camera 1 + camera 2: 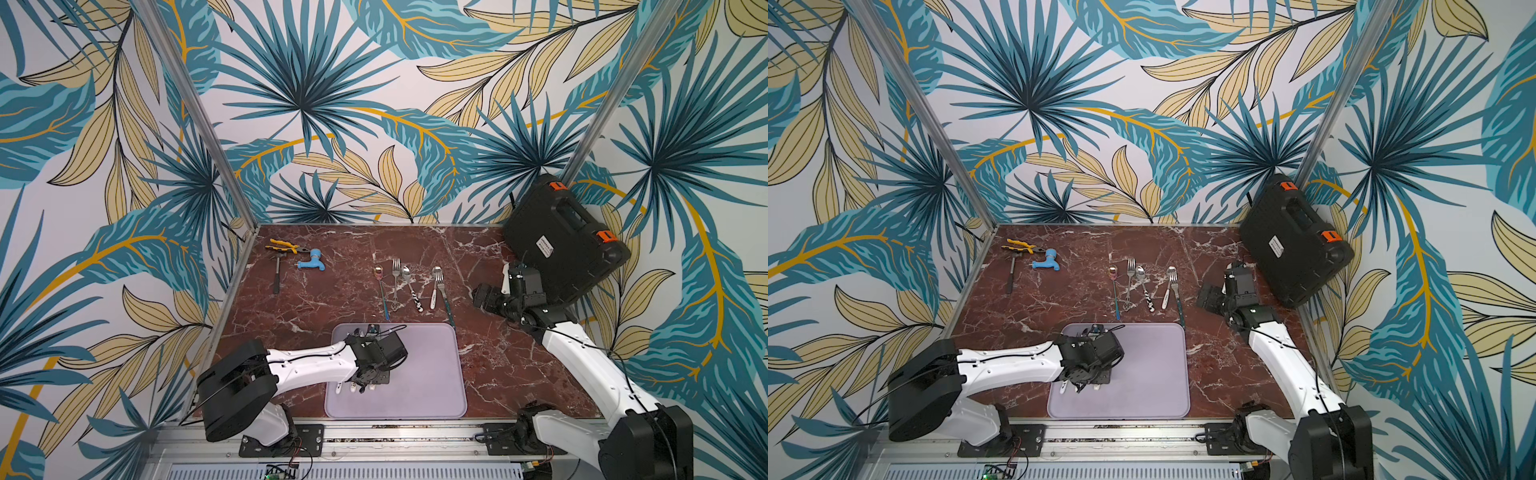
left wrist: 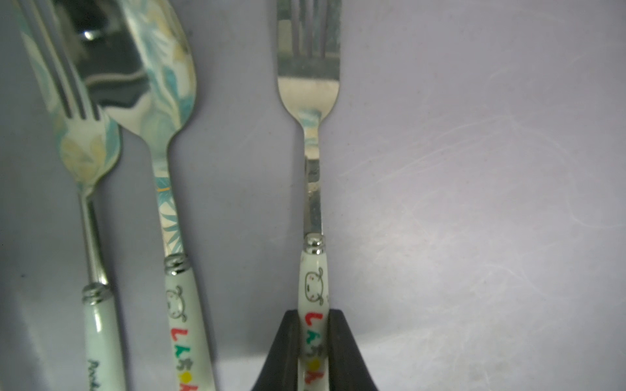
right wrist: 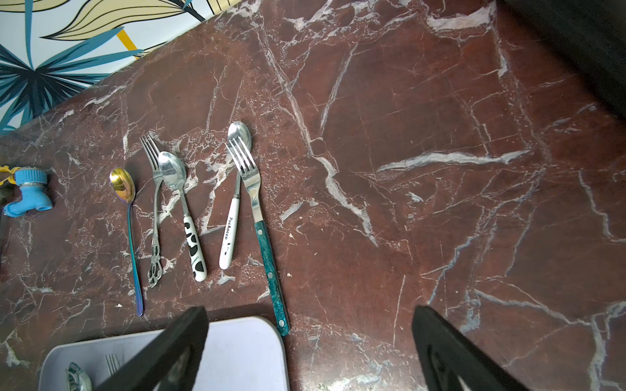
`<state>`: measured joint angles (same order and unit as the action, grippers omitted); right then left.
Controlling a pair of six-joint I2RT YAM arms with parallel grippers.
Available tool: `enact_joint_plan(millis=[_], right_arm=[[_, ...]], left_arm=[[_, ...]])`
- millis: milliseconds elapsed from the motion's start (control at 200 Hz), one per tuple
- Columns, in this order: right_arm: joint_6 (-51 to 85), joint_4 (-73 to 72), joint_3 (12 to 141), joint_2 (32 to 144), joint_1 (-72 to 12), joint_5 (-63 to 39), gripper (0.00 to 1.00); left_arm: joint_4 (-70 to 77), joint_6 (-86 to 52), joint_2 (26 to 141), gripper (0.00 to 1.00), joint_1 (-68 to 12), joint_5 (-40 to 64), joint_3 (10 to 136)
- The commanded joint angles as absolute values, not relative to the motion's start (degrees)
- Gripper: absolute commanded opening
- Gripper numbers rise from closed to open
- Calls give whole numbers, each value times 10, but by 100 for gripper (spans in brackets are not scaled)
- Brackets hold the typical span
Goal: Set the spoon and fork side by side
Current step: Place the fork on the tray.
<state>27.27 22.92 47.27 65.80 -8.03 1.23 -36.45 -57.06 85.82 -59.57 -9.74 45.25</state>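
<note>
A fork with a white cartoon-printed handle lies lengthwise over the lavender tray. My left gripper is shut on its handle, one black finger on each side. A spoon with a matching printed handle lies parallel beside it, a gap apart. Another white-handled fork overlaps the far edge of the spoon's bowl. In both top views the left gripper sits low over the tray's near left part and hides most of this cutlery. My right gripper hangs open above bare table.
Several more spoons and forks lie in a row on the marble table behind the tray; a teal-handled fork ends at the tray's corner. Pliers, a hammer and a blue tap sit back left. A black case leans back right.
</note>
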Motion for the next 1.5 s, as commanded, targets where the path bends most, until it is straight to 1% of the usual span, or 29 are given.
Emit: enact_joint_plan(millis=[0, 140, 320, 446, 566, 676, 816, 1182, 1327, 1497], right_arm=[[272, 244, 480, 654, -81, 14, 100], [274, 244, 480, 655, -81, 14, 99], [273, 244, 480, 654, -81, 13, 100], [273, 244, 480, 654, -81, 13, 100], [273, 244, 480, 654, -81, 13, 99], [273, 245, 481, 654, -81, 13, 99], [273, 244, 480, 654, -81, 13, 100], [273, 244, 479, 655, -81, 13, 99], [273, 243, 479, 655, -81, 13, 99], [273, 242, 478, 656, -81, 12, 100]], left_arm=[[-362, -584, 856, 0, -596, -108, 440], [-361, -587, 858, 0, -596, -109, 437], [-363, -589, 861, 4, -596, -111, 436], [-363, -592, 861, 9, -596, -113, 433], [-358, -593, 861, 17, -596, -113, 433], [-357, -591, 860, 22, -595, -114, 436], [-357, -589, 854, 32, -596, -115, 439], [-389, -572, 787, 52, -594, -143, 463], [-414, -549, 763, 54, -578, -153, 485], [-414, -501, 741, 56, -534, -146, 503]])
